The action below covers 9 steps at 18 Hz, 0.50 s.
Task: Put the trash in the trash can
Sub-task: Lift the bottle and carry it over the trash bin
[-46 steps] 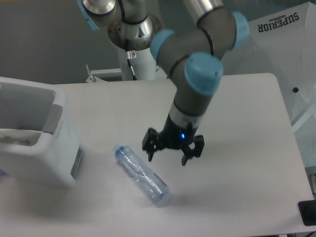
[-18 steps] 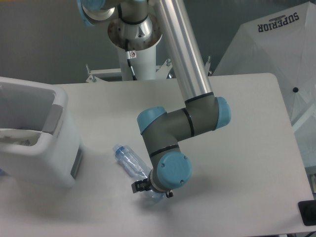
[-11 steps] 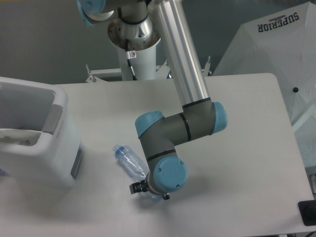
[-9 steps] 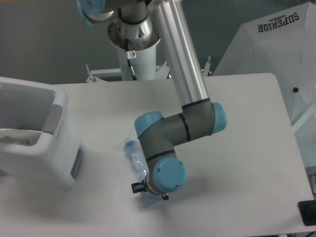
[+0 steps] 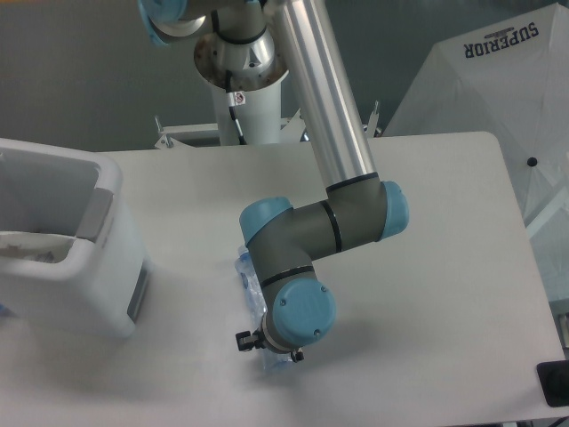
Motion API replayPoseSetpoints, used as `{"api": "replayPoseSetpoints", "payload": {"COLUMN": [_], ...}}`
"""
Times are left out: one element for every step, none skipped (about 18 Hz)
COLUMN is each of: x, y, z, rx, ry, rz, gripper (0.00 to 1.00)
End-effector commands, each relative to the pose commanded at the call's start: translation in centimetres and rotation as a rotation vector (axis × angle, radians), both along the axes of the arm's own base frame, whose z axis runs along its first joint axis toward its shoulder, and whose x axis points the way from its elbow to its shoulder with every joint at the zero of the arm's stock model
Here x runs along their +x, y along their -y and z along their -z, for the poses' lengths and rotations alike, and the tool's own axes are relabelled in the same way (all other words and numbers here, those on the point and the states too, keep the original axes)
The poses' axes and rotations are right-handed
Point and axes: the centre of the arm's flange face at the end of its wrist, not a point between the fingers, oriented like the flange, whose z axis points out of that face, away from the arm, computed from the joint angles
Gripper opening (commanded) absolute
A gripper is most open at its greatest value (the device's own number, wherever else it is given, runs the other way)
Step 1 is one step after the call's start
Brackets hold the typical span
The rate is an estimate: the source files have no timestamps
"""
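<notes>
A small clear plastic bottle [image 5: 243, 269] lies on the white table [image 5: 427, 267], now nearly straight along the near-far line. Its far bluish end shows left of the arm's wrist, and its near end [image 5: 276, 363] pokes out below the wrist. My gripper [image 5: 268, 348] is low over the bottle's near half, mostly hidden under the blue-capped wrist. Only its black sides show on either side of the bottle, and the fingers look shut on it. The trash can [image 5: 89, 267], a large white boxy bin with a grey rim panel, stands at the left edge with something pale [image 5: 31, 246] inside.
White umbrella-like fabric with black lettering [image 5: 511, 80] stands beyond the table's right edge. A black object [image 5: 553, 384] sits at the bottom right corner. The arm's base column [image 5: 242, 111] rises behind the table's far edge.
The arm came down from the table's middle onto the bottle. In the last half second the bottle swung from diagonal to nearly lengthwise under the gripper, its far end moving right.
</notes>
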Motion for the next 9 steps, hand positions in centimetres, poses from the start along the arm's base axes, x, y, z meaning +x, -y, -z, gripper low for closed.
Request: {"api": "replayPoseSetpoints", "payload": {"x": [-0.1,0.0,0.1,0.3,0.3,0.5,0.6,0.8,1.0], "y": [-0.1,-0.1,-0.2,-0.3,-0.5,-0.6,-0.7,-0.8,-0.9], "z": [-1.5,-3.1,-4.6,-6.2,-7.6,-9.3,-11.0,-12.9,-15.0], "rx": [0.033,0.068,0.105,0.148,0.190,0.235,0.277,0.320,0.363], "ry": [-0.029,-0.051,-0.066,-0.081,-0.100,-0.121,-0.139,-0.149,-0.154], "rz": [0.000,0.000,0.003,0.009,0.011,0.014,0.017,0.018,0.020], "gripper": [0.55,0.55,0.55,0.55,0.55,0.55,0.56,0.55,0.56]}}
